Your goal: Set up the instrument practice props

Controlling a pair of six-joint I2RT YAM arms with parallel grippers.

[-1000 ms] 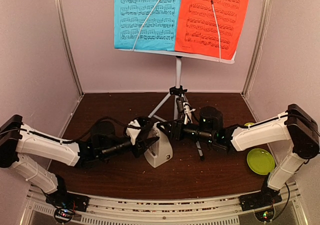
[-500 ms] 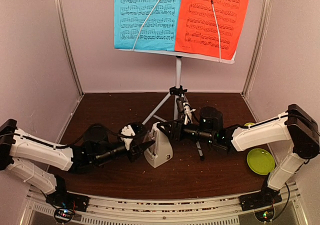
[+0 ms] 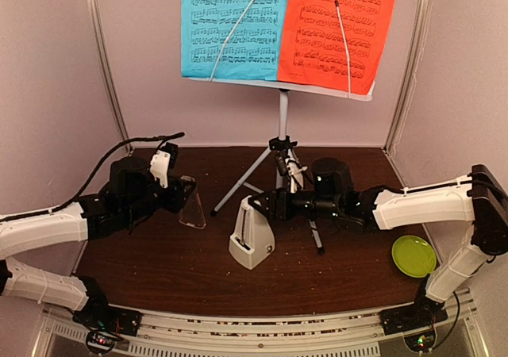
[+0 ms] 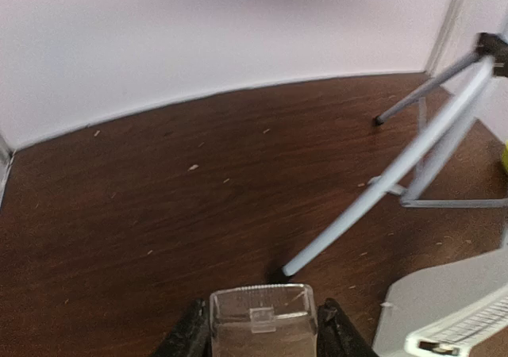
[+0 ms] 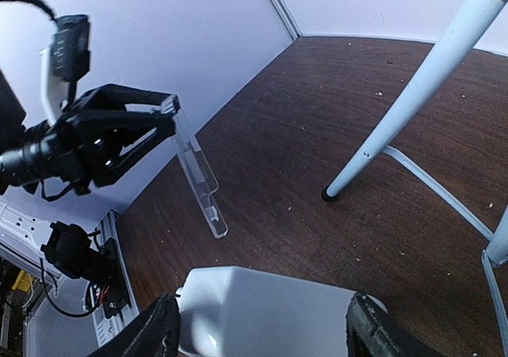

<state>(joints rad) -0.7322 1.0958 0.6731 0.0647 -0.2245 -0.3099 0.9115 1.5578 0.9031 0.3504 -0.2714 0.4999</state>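
The white music stand [image 3: 279,87] stands at the back on tripod legs [image 3: 252,166], with a blue sheet [image 3: 230,24] and a red-orange sheet [image 3: 337,28] on its desk. The small white pyramid metronome [image 3: 254,242] stands mid-table. My right gripper [image 3: 266,206] is open around its upper part; in the right wrist view the metronome [image 5: 270,309] sits between my fingers [image 5: 163,329]. My left gripper [image 3: 181,194] is shut on a clear plastic metronome cover [image 3: 193,210], held off to the left, apart from the metronome. The cover also shows in the left wrist view [image 4: 262,317] and the right wrist view [image 5: 198,178].
A yellow-green plate [image 3: 413,255] lies at the right, with a bit of a yellow-green bowl [image 3: 394,197] behind the right arm. A tripod leg [image 4: 381,198] ends just beyond the cover. Pale walls close in the left, back and right.
My left arm has pulled back to the left and away from the metronome, carrying the clear cover off its front. My right gripper stays around the metronome.
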